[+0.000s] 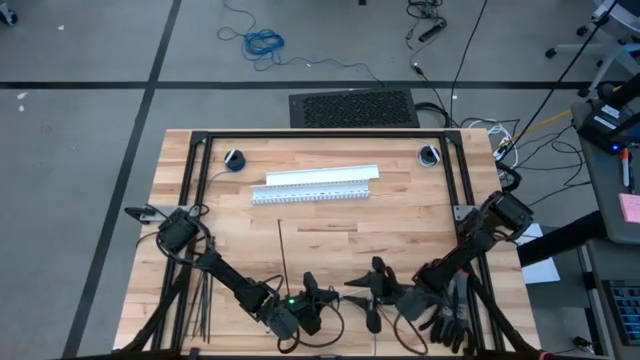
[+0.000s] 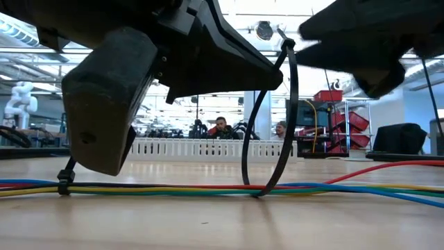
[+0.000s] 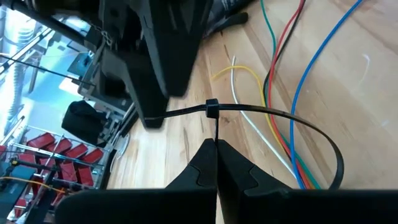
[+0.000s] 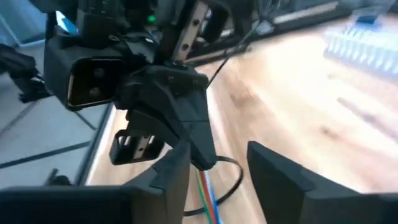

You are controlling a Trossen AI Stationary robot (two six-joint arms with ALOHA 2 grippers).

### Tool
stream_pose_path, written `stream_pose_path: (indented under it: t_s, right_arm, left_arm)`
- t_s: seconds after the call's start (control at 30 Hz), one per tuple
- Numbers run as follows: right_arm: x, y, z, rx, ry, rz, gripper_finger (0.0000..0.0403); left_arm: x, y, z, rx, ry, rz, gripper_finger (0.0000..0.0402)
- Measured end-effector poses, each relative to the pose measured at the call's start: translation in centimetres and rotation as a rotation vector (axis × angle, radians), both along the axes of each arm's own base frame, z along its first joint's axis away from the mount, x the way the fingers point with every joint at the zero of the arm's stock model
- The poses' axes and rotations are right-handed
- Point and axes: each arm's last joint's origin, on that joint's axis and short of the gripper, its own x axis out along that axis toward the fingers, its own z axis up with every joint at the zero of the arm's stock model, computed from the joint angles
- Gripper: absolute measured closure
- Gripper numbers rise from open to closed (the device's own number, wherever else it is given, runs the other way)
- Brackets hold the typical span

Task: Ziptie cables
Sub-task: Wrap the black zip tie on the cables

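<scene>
- Cables (image 2: 208, 187): thin coloured wires flat on wood-grain table (image 1: 330, 215), ringed by glossy black ziptie (image 2: 288, 125) loop
- Left gripper (image 3: 216, 144): clenched on ziptie loop
- Right gripper (image 4: 219, 163): released, jaws apart beside loop

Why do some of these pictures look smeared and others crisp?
Right wrist view: the table and the other arm are smeared. Left wrist view: crisp on the ziptie loop and the cables. Low view: arms are dark shapes against bright ceiling lights, but the cables stay sharp. High view: evenly lit.

Left gripper (image 3: 216, 163) closed, right gripper (image 4: 217, 168) parted.
</scene>
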Motion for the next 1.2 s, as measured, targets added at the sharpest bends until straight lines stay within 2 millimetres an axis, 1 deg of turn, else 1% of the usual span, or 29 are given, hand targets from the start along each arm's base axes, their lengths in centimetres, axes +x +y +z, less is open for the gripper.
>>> stream_pose_path:
  t_s: [0.1,0.2,0.43,0.87,1.07,1.2]
  right_arm:
    - [0.5,-0.3,0.0,0.037,0.009,0.044,0.0232]
    - [0.8,-0.6,0.0,0.052,0.02,0.076,0.023]
    - [1.3,-0.9,0.2,0.083,0.017,0.121,0.0249]
    - [1.9,-1.5,0.1,0.112,0.038,0.186,0.0327]
    - [2.3,-2.0,0.1,0.105,0.052,0.246,0.0392]
    - [2.7,-2.6,0.3,0.073,0.032,0.222,0.0401]
  left_arm:
    - [0.0,0.0,0.0,0.0,0.0,0.0,0.0402]
    - [0.0,0.0,0.0,0.0,0.0,0.0,0.0402]
    - [0.0,0.0,0.0,0.0,0.0,0.0,0.0402]
    - [0.0,0.0,0.0,0.0,0.001,0.0,0.0402]
    - [0.0,0.0,-0.1,0.003,0.004,0.001,0.0402]
    - [0.0,0.1,-0.1,0.005,0.007,0.002,0.0402]
